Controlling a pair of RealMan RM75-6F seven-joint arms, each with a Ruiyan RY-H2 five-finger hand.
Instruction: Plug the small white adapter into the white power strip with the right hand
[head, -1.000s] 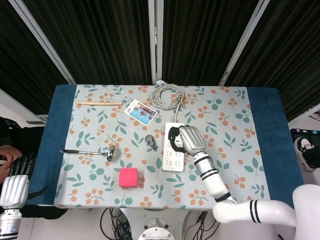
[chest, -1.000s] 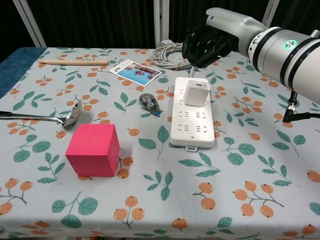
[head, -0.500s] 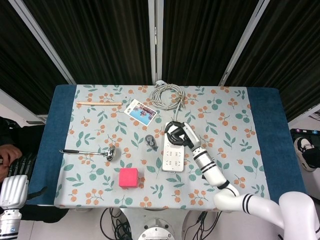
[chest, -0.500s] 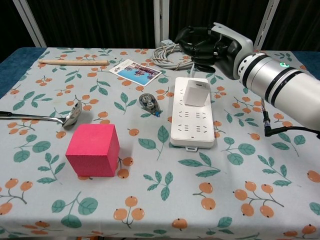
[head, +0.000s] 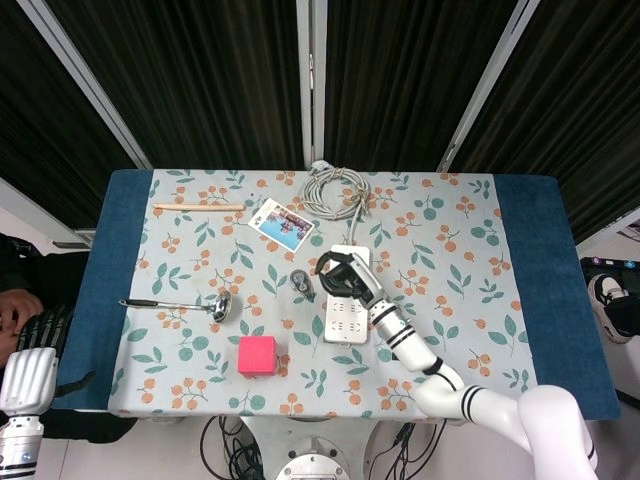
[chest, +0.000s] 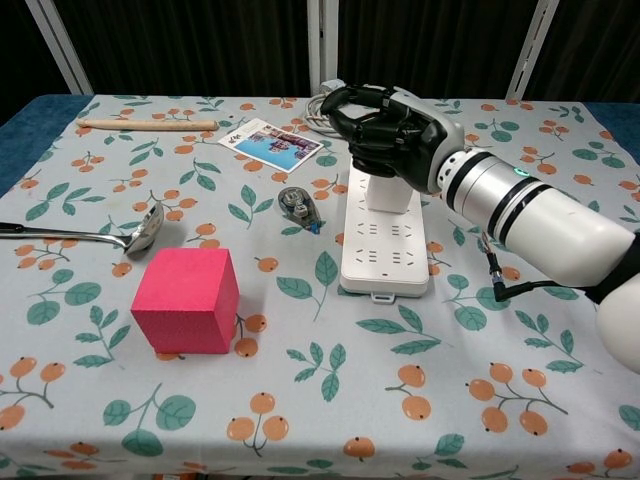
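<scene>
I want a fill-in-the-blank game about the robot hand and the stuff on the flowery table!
1. The right robot hand is on top of the small white ____, which stands on the white power strip.
2. The cube near the front edge is colored ____.
3. The metal ladle lies to the ____ of the cube in the chest view.

Missing words: adapter; pink; left

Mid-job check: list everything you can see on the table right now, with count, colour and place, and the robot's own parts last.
tablecloth: one, floral
power strip: one, white, centre
adapter: one, white, on the strip's far end
coiled cable: one, grey-white, far edge
card: one, printed, far left-centre
wooden stick: one, far left
ladle: one, metal, left
cube: one, pink, near left
small roller tool: one, grey, left of strip
right hand: black fingers over the adapter
left hand: beside the table
</scene>
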